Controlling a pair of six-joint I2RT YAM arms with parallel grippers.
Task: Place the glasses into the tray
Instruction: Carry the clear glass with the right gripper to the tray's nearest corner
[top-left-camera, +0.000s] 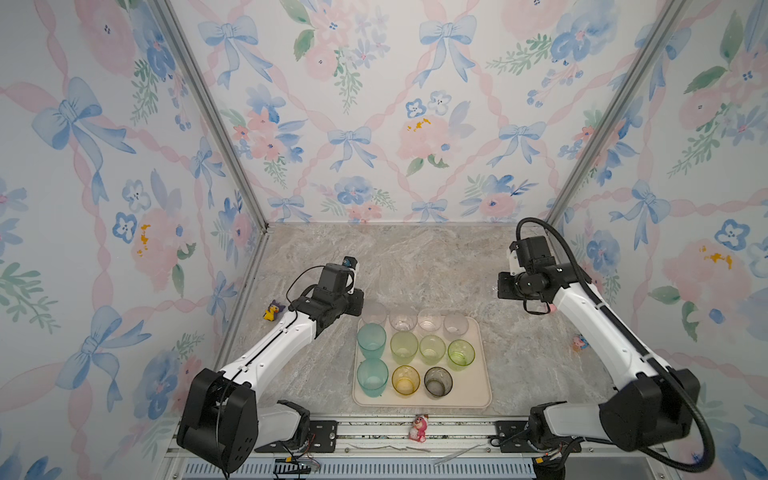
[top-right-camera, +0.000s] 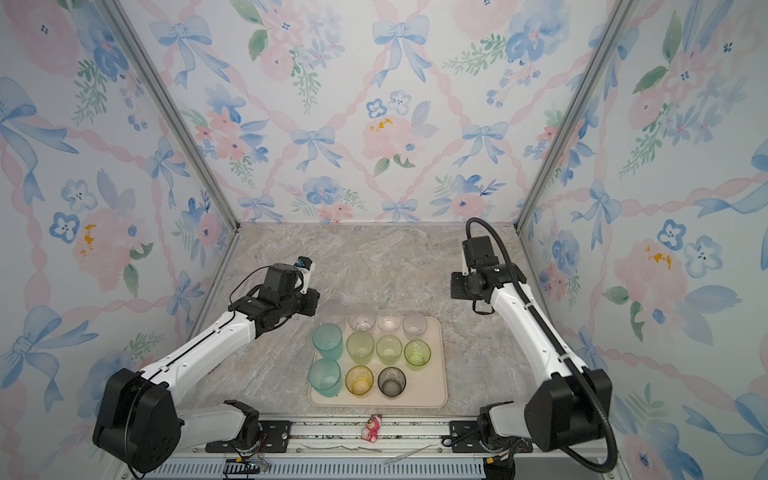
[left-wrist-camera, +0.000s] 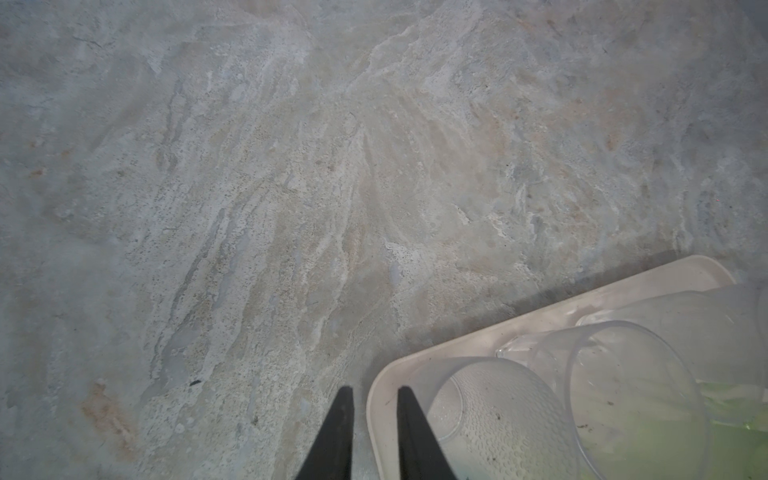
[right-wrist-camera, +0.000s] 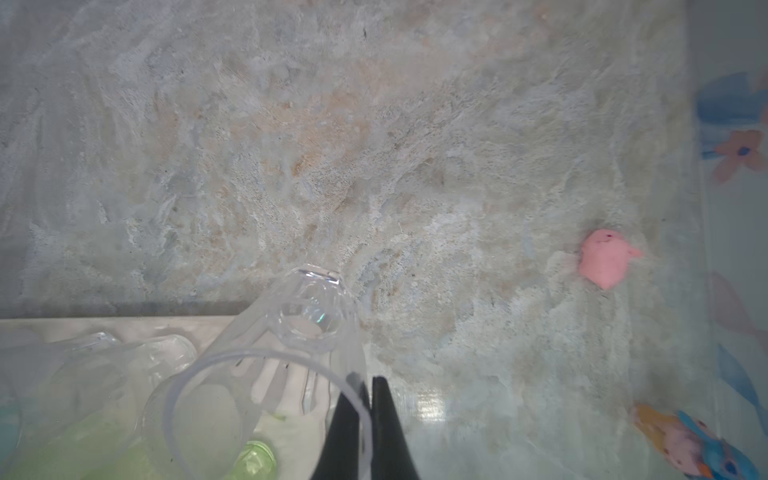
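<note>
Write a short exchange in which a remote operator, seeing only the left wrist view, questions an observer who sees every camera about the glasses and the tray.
Operator: Is the other arm carrying anything?
Observer: Yes. The right end effector is shut on the rim of a clear glass.
Operator: I see pale green at my edge. What else is in there?
Observer: In both top views a yellow glass stands in the tray, in its near row, between a teal glass and a smoky grey glass.
</note>
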